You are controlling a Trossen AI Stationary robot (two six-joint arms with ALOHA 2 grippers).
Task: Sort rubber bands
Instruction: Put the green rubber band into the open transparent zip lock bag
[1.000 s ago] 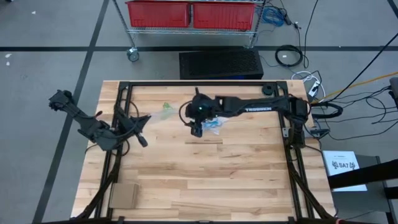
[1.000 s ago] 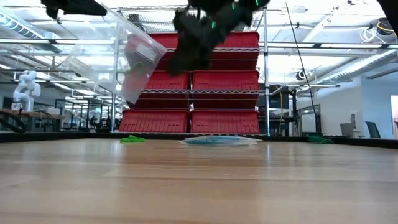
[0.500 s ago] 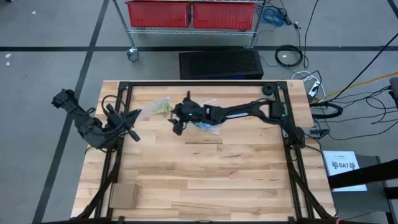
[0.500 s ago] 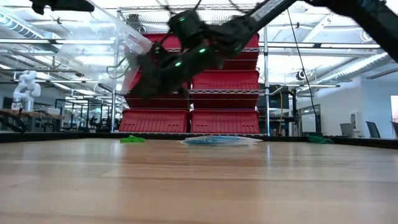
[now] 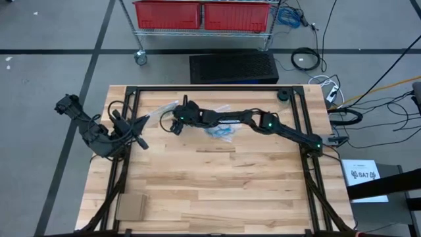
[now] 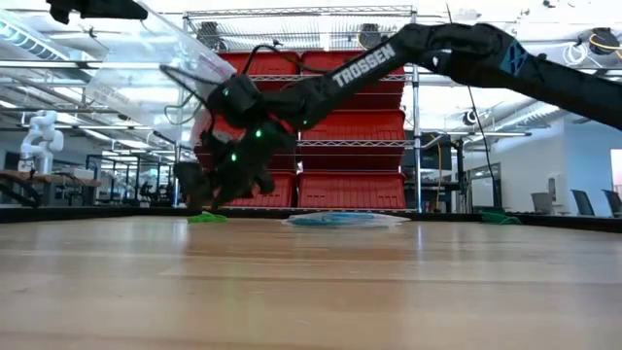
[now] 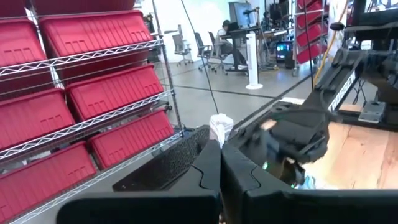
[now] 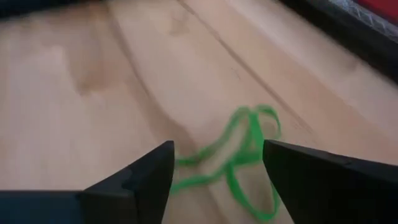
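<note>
Pick-up step: right gripper [image 8: 214, 171] w/ jaws wide, low over green rubber bands [image 8: 242, 155], lower centre of wrist frame. Next: drop, straddle loops, close. Left gripper [image 7: 221, 177] pinched on clear plastic bag [image 6: 146, 68], upper left of low frame.

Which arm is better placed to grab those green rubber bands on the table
Right. The right gripper is open just above the green rubber bands, while the left gripper is shut on a clear bag.

A robotics lab or workshop: a pale wooden worktable [image 5: 217, 184] on a grey concrete floor [image 5: 52, 66], wire shelving stacked with red plastic storage bins [image 6: 345, 190], black cables [image 5: 306, 59], office chairs and desks beyond
</note>
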